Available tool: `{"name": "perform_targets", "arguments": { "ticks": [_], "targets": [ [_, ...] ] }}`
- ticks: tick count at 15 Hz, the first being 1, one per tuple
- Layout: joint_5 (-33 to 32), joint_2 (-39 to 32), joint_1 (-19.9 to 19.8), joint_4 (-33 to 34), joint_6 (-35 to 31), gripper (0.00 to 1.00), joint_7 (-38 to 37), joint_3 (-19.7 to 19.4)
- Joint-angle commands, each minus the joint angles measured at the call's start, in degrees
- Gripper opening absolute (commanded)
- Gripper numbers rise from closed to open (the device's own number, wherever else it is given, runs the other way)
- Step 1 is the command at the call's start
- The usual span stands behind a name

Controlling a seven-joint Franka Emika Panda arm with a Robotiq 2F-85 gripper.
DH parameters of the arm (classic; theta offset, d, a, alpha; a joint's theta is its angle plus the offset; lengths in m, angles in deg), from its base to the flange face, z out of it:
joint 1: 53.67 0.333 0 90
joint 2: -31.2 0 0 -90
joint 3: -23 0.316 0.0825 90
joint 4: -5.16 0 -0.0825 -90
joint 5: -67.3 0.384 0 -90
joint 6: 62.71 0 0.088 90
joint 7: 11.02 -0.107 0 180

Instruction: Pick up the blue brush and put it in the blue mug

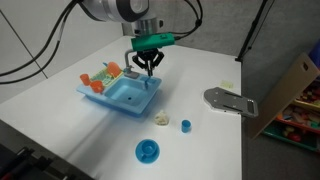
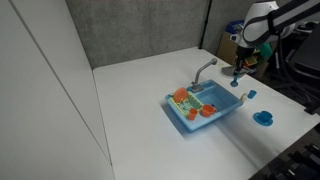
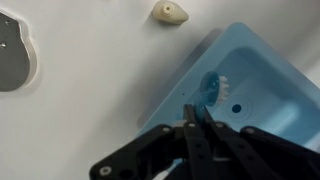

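My gripper [image 3: 200, 118] is shut on the blue brush [image 3: 213, 88], whose white-bristled blue head sticks out past the fingertips. It hangs over the edge of the light-blue toy sink [image 3: 275, 60]. In both exterior views the gripper [image 1: 150, 68] [image 2: 238, 72] is held high above the table. The brush shows as a small blue bit under the fingers [image 2: 237, 81]. The blue mug [image 1: 148, 151] [image 2: 264, 117] stands on the white table, apart from the sink, and is not in the wrist view.
A tiny teal cup [image 1: 185, 125] [image 2: 251, 94] and a small cream object [image 1: 162, 119] [image 3: 170, 12] lie between sink and mug. Orange cups [image 1: 104, 75] [image 2: 183, 98] sit in the sink's rack side. A grey faucet [image 2: 205, 70] rises from the sink. A grey flat piece [image 1: 230, 100] lies near the table edge.
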Motion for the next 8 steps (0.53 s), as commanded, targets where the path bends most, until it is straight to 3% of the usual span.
{"name": "perform_targets", "arguments": {
  "ticks": [1,8],
  "targets": [
    [-0.50,0.00,-0.64,0.15,0.21,0.06,-0.31,0.71],
    [-0.94,1.70,-0.98,-2.93,-1.94,0.02,-0.57,0.17]
  ]
}}
